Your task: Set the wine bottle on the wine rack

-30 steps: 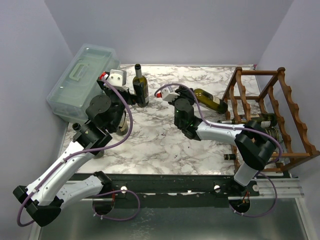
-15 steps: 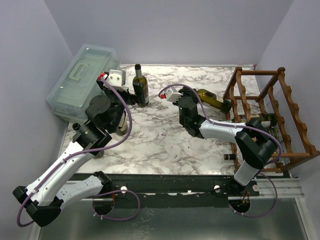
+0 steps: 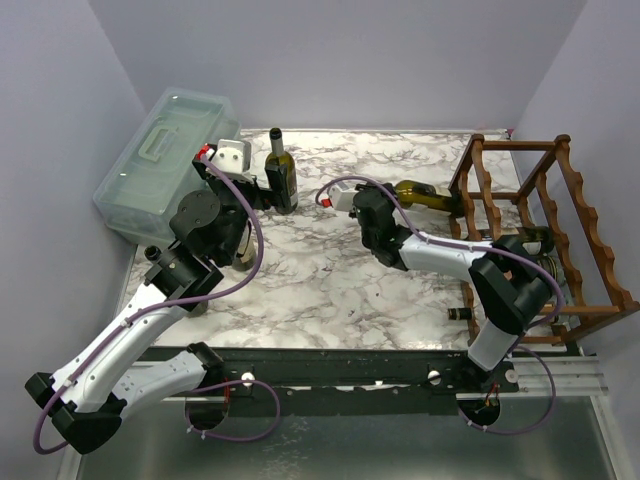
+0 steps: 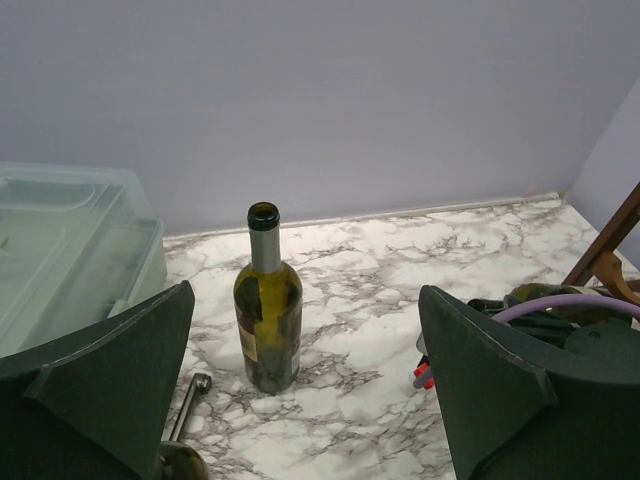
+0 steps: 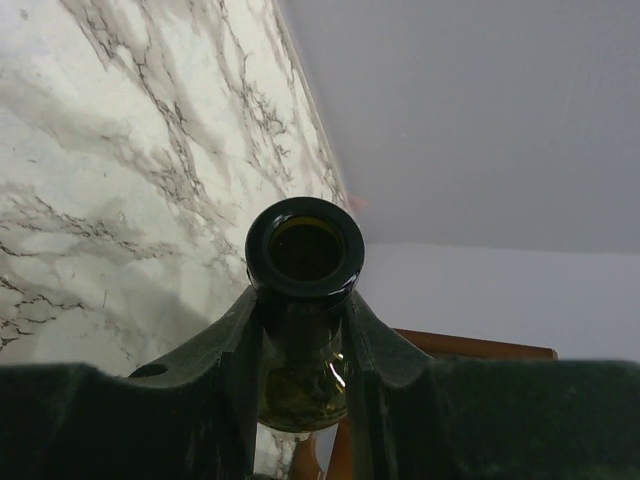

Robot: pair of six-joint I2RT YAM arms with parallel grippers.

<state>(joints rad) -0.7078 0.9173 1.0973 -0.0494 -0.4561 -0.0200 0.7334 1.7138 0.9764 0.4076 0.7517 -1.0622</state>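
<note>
Wine bottle (image 3: 432, 196) hangs level above the counter (image 3: 330, 270), its neck clamped in the right gripper (image 5: 305, 310) and its base just beside the wine rack (image 3: 600, 232). This looks like the carrying step. Next it likely needs sliding into a free scalloped cradle. The left gripper (image 4: 300, 385) stands apart.

Min 4 wine bottles (image 3: 281, 175), 1 wine rack (image 3: 513, 146), 1 plastic box (image 3: 165, 160), 2 arms (image 3: 140, 330).

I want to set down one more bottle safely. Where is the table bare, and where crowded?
Bare marble lies at the near middle of the table, and along the back wall between the standing bottle and the wine rack. Crowded: the left, by the plastic box, and the right, where the held wine bottle lies by the rack.
</note>
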